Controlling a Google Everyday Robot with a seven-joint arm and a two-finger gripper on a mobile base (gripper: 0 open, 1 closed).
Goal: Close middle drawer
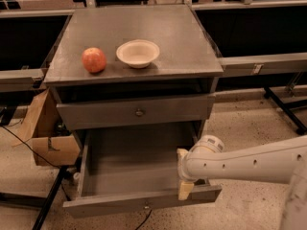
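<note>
- Speckled floor (pixel 249 123); grey cabinet (pixel 144 28) at centre carries an apple (pixel 94 60) and a bowl (pixel 138 52).
- Middle drawer (pixel 129 164) stands open, lower centre.
- Gripper (pixel 183 174) at its right front corner; grasp cannot be told.

Matt grey metal middle drawer (pixel 128 166); cream plastic hand (pixel 183 174) at its front.

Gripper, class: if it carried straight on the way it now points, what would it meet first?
The gripper hangs at the right end of the open middle drawer, pointing roughly down; it would probably meet that drawer's front panel first, though depth is unclear.
</note>
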